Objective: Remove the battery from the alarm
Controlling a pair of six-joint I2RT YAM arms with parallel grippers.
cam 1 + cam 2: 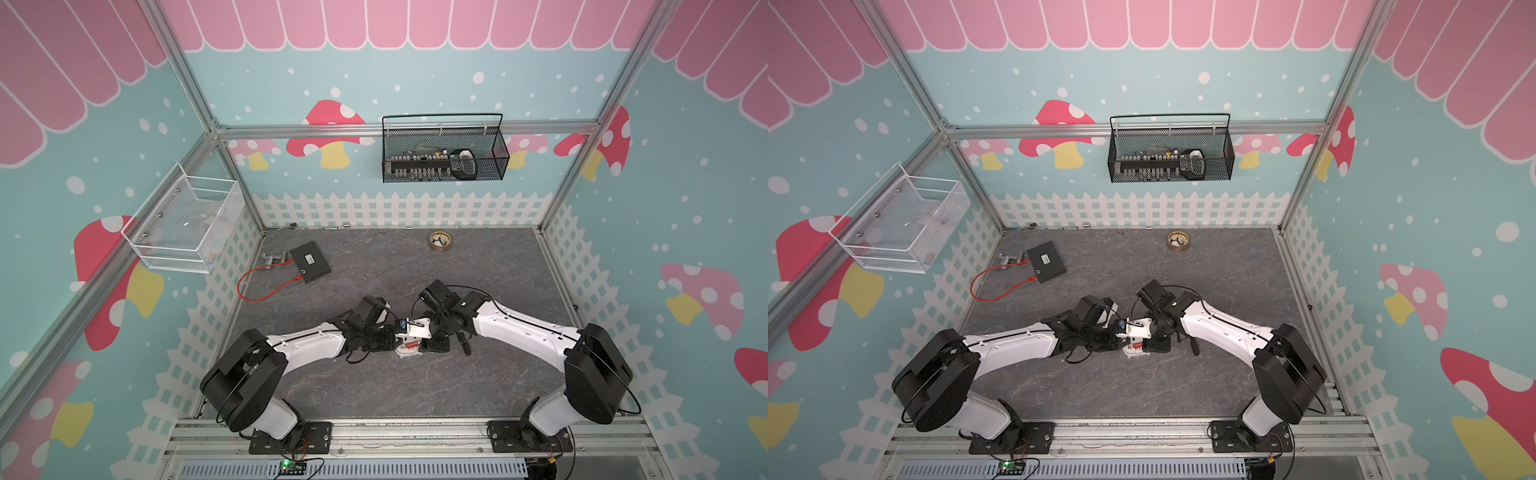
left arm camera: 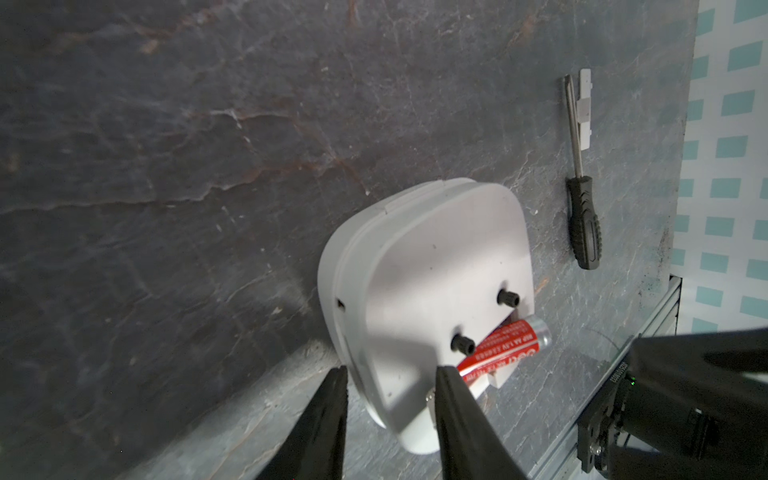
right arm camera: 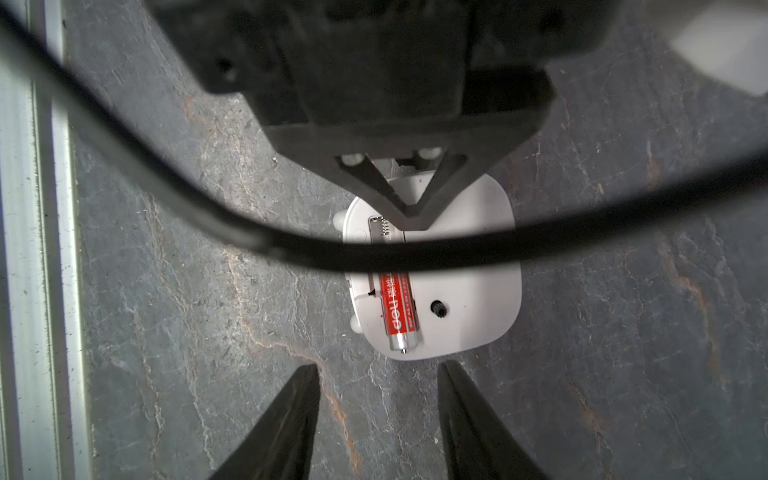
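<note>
On my feed the left arm (image 1: 305,344) rises from its base on the front rail, folds at the elbow and reaches inward, low over mid-table. The left gripper (image 2: 390,372) has its black fingers partway apart, astride one corner of the small white rounded-square alarm (image 2: 436,257). One fingertip (image 2: 336,386) sits by the rim, and its twin lies over the plain back. I can't tell whether they pinch the casing or only rest there.

The alarm lies face down between both wrists, with two black knobs (image 2: 508,298) showing on its back. The short red battery (image 3: 397,307) lies in the open rectangular compartment, its silvery end at the alarm's edge nearest the right gripper.

The right arm (image 1: 523,328) mirrors the left, forearm angled inward and down. The right gripper (image 3: 378,368) is spread and empty, with bare table between its tips, just short of the alarm. Right of the alarm and apart from it lies a slim black-handled screwdriver (image 2: 582,195), with a small white flat strip (image 2: 585,108) just beside its shaft.

The table (image 1: 395,270) is dark grey and marbled. A white wire basket (image 1: 220,232) hangs on the left wall. Near it lie a flat black box (image 1: 310,262) and a looping red cable (image 1: 266,286). A black mesh basket (image 1: 494,166) hangs on the back wall, and a round brass-rimmed disc (image 1: 440,241) sits near the table's far edge. The walls are turquoise, printed with pink mushrooms and a white fence.
</note>
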